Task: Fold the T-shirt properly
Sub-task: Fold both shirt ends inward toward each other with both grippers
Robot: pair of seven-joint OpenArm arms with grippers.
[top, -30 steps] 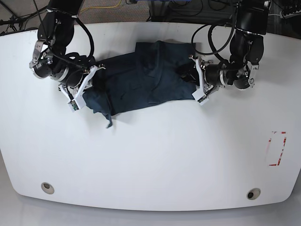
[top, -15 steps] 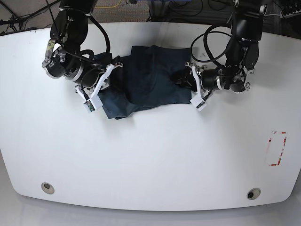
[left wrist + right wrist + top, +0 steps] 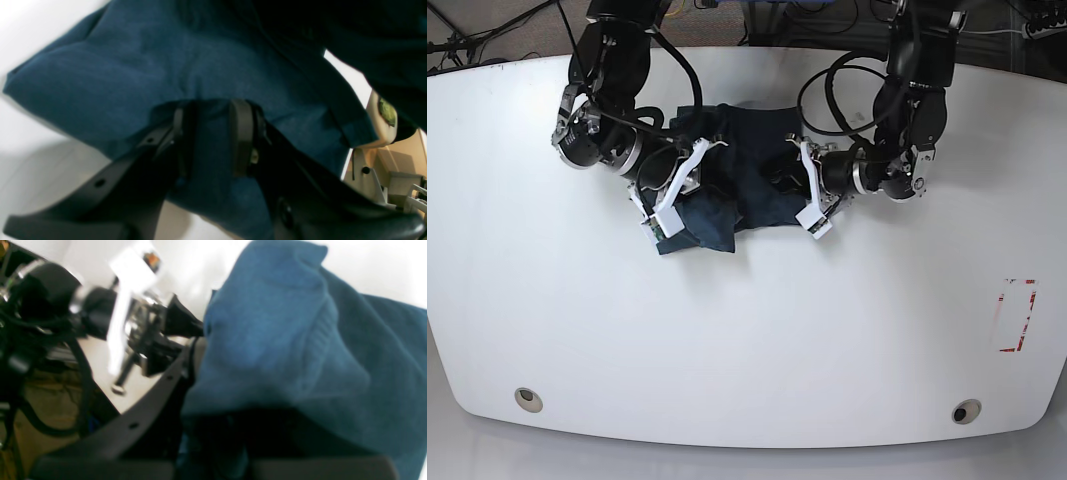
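Navy T-shirt [image 3: 737, 175] lying bunched in compact heap on white table [image 3: 747, 330], toward far edge, between two arms. Left gripper [image 3: 211, 136] sitting at heap's right side in base view, black fingers [image 3: 242, 133] clamping fold of blue cloth. Right gripper [image 3: 675, 195] pressing into heap's left side; wrist view showing cloth draping over fingers, hiding them, so grip there impossible to judge. Red-and-white marking [image 3: 1015, 316] lying well apart from T-shirt, near table's right edge. Cables [image 3: 847, 90] looping beside heap.
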